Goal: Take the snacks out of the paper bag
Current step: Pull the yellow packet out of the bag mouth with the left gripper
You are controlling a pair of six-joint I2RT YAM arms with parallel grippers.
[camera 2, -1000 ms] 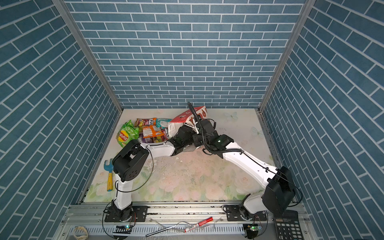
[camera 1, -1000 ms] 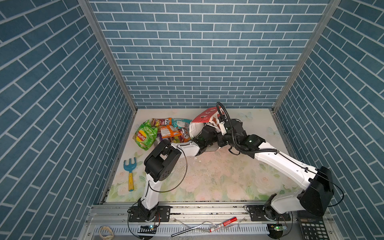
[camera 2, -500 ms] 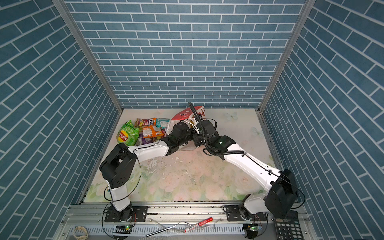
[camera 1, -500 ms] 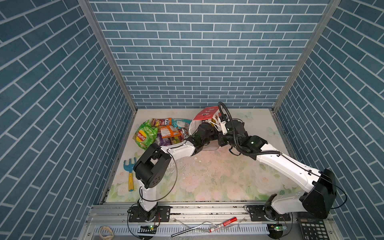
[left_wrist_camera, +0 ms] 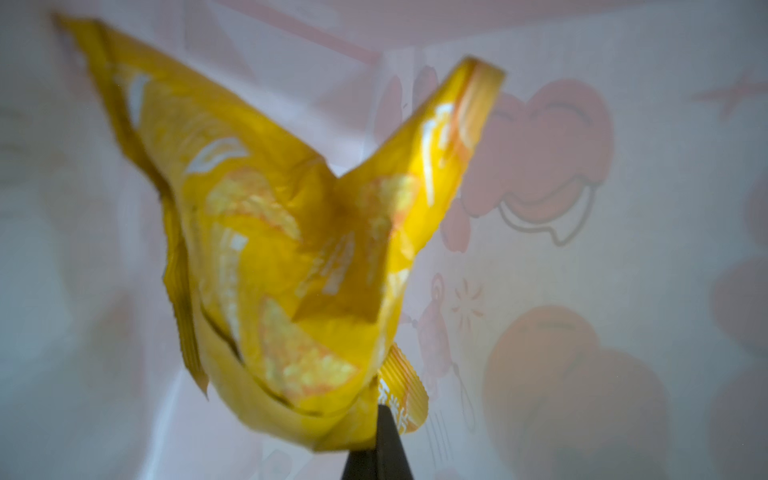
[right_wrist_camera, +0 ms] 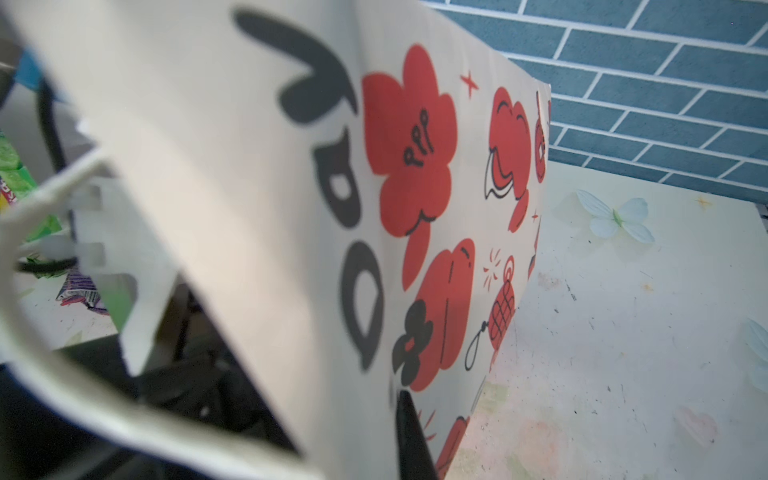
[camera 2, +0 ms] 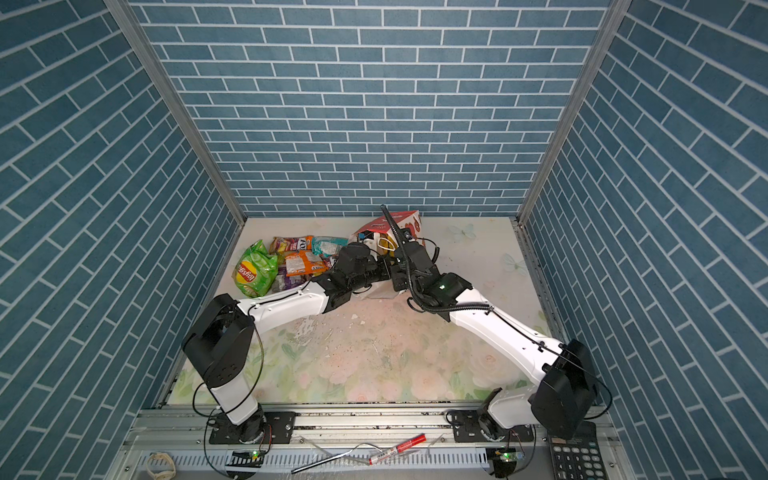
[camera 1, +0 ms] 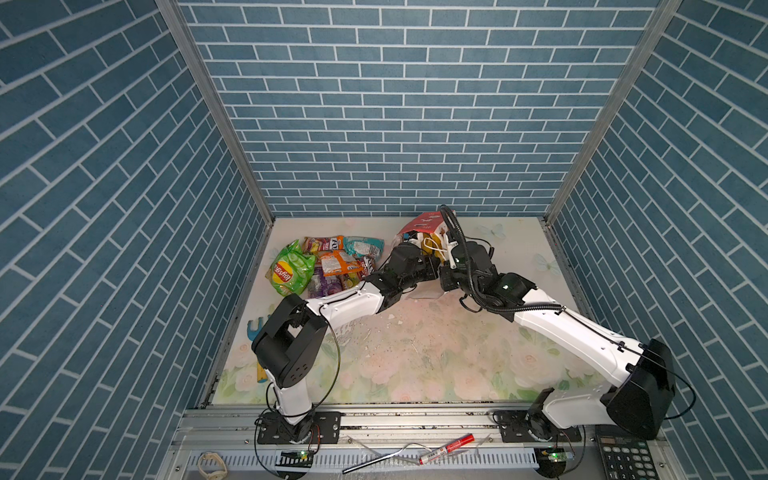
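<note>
Looking down in a top view, the paper bag [camera 1: 423, 222] lies tipped near the back of the floral surface [camera 1: 415, 357], red side up. Its mouth is turned toward the two arms, which meet there. A patch of yellow shows inside the mouth. To the left, close beside the bag, are the snacks already out: a green Lay's bag [camera 1: 291, 270], an orange packet [camera 1: 338, 262], a teal packet [camera 1: 362, 246] and a purple packet [camera 1: 322, 286], heaped and overlapping. That pile reads as the drop zone (kept clear of the arms' crossing point, I judge).

From the left wrist, the camera is inside the bag: white walls with the red prints showing faintly through. The left claw [left_wrist_camera: 374, 436] is clamped tight on the crimped end of the yellow bag [left_wrist_camera: 291, 249]. The packet is crumpled and folded into a V, and its far corners sit near the bag's inner walls. Both dark fingers show, one partly hidden behind the foil. No other packet is visible in there, though the yellow one blocks much of the interior.

From the right wrist, the bag's white face with red prints fills the frame. The right claw [right_wrist_camera: 405, 434] is closed on that paper wall near the mouth, one finger on the outside and the other hidden behind the paper. This grip seems meant to pin the bag and keep its mouth open, so the packet comes out without dragging the light bag along.
</note>
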